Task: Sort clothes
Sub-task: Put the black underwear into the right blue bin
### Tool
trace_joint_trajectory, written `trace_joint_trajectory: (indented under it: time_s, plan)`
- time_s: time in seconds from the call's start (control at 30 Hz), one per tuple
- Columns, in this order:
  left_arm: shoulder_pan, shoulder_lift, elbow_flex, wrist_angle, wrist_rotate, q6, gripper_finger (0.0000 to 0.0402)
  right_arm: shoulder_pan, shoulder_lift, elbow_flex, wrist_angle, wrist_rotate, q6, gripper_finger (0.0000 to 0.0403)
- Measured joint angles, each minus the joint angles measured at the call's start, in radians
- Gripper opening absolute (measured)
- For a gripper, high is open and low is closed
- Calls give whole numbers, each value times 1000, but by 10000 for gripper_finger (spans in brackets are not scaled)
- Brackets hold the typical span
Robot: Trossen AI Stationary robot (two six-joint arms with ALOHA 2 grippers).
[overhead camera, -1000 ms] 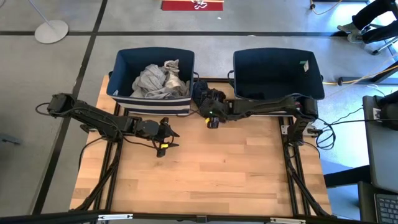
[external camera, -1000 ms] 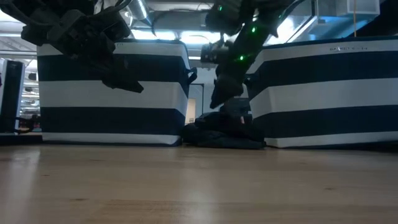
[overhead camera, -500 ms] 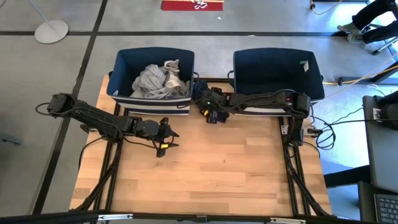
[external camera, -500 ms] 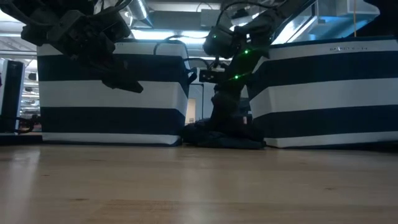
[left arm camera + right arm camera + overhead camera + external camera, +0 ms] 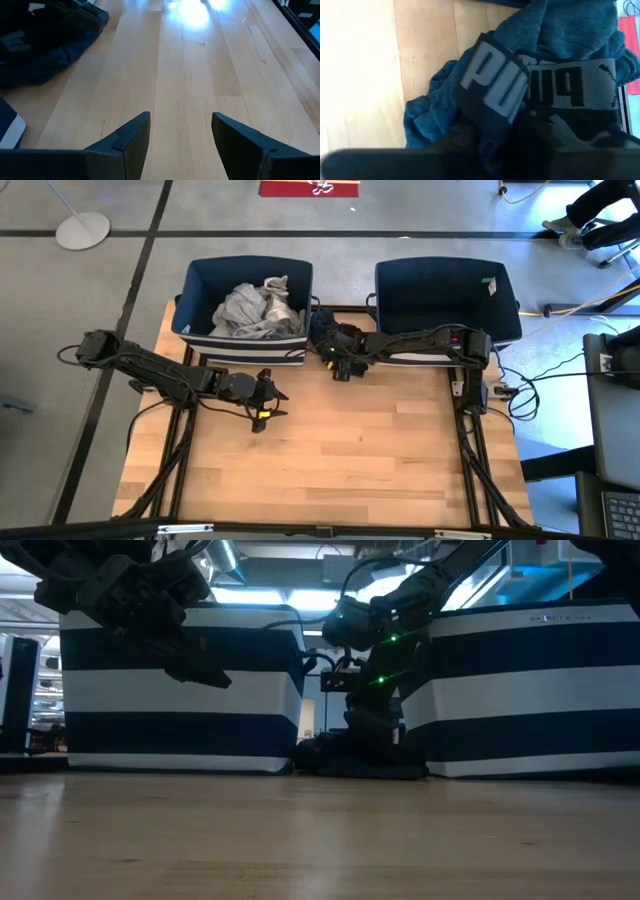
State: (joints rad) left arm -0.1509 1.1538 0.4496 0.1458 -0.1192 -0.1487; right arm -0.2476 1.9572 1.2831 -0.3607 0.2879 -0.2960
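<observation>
While the left gripper [image 5: 268, 402] hung spread above bare table [image 5: 360, 460], the right gripper [image 5: 337, 360] pressed into the dark garment [image 5: 322, 330] between both bins [image 5: 245, 345], its grasp apparently undeterminable.

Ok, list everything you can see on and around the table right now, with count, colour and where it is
Table: one, light wood, centre of the high view.
Bins: two, navy with striped bases, at the table's far edge; left bin, right bin.
Light clothes: a heap, grey and white, inside the left bin.
Dark garment: one, navy with a lettered waistband, on the table between the bins.
Stand base: one, white, on the floor beyond the table's left corner.
Left hand: open, hovering in front of the left bin.
Right hand: down on the dark garment; its grip is hidden.
</observation>
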Motion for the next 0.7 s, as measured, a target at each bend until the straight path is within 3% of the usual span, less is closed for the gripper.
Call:
trace_joint_trajectory:
  time_s: [0.2, 0.4, 0.57, 0.7]
  plan:
    - [0, 0, 0, -2, 0, -1, 200, 40, -51, -2, -12, 33, 0, 15]
    - [0, 0, 0, -9, 0, -1, 200, 114, -122, -2, -12, 60, 0, 32]
    - [0, 0, 0, -9, 0, -1, 200, 176, -183, -2, -24, 80, 2, 15]
    - [0, 0, 0, -8, 0, -1, 200, 230, -237, -2, -41, 159, 3, 12]
